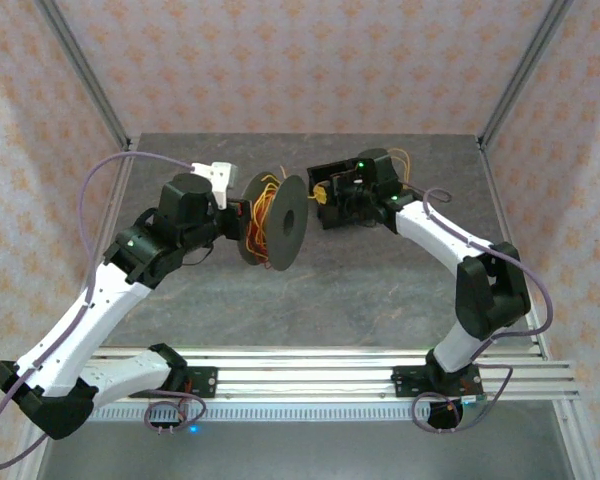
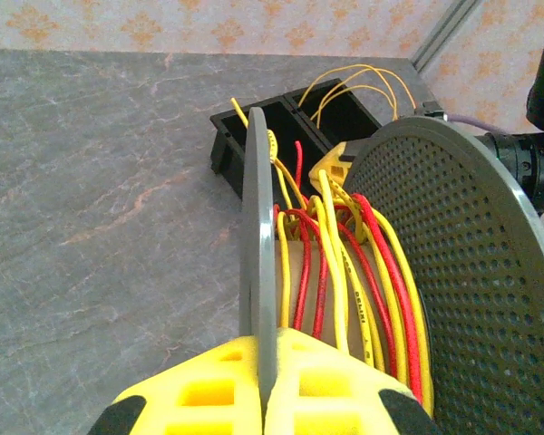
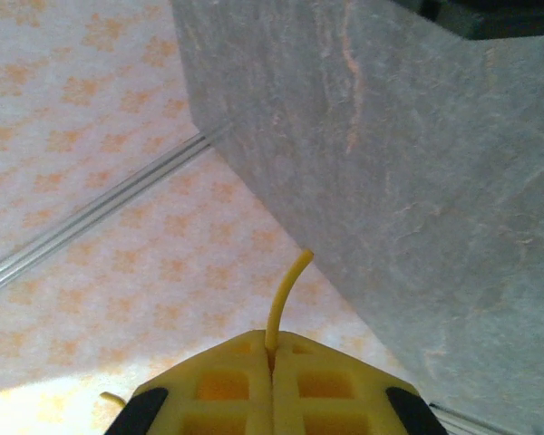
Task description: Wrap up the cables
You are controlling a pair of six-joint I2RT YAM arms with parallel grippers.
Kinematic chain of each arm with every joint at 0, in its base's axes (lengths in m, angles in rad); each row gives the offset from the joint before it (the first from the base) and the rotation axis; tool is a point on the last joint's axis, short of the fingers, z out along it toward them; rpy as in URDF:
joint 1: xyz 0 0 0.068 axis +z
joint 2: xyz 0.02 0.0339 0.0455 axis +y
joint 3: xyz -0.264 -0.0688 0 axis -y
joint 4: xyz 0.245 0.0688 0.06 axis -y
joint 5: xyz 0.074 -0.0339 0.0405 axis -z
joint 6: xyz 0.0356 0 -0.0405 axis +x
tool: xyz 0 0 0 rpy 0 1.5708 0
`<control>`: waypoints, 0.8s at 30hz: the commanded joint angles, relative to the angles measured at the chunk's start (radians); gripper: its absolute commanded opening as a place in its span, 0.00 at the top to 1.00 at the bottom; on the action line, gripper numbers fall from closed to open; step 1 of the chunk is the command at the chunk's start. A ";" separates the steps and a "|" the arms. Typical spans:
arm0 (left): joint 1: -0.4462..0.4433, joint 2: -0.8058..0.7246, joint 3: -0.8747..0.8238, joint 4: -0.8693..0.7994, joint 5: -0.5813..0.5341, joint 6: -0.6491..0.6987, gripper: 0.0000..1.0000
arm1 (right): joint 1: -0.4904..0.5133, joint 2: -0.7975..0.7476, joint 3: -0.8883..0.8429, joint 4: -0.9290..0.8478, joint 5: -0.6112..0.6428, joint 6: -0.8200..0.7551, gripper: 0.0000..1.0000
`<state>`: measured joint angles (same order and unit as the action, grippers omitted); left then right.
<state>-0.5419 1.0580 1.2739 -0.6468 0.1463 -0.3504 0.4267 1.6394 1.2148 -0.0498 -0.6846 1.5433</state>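
Left fingers were clenched on the thin rim of one flange of the dark grey spool, which stood on edge over the middle of the surface. The cables, red and yellow, sat wound around the spool's core between its two flanges, with a few loose loops sticking out. Right fingers were pressed together, pinching one yellow cable end that poked up from between them. In the top view, the right arm's end sat just right of the spool.
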 commanded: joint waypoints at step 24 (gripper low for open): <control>0.032 -0.072 -0.196 0.533 -0.182 -0.179 1.00 | 0.139 -0.031 -0.208 0.289 0.079 0.303 0.82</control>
<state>-0.5224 1.0206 1.0683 -0.3496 0.0395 -0.4976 0.5407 1.6417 1.0187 0.2291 -0.5762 1.8576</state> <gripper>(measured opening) 0.050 0.161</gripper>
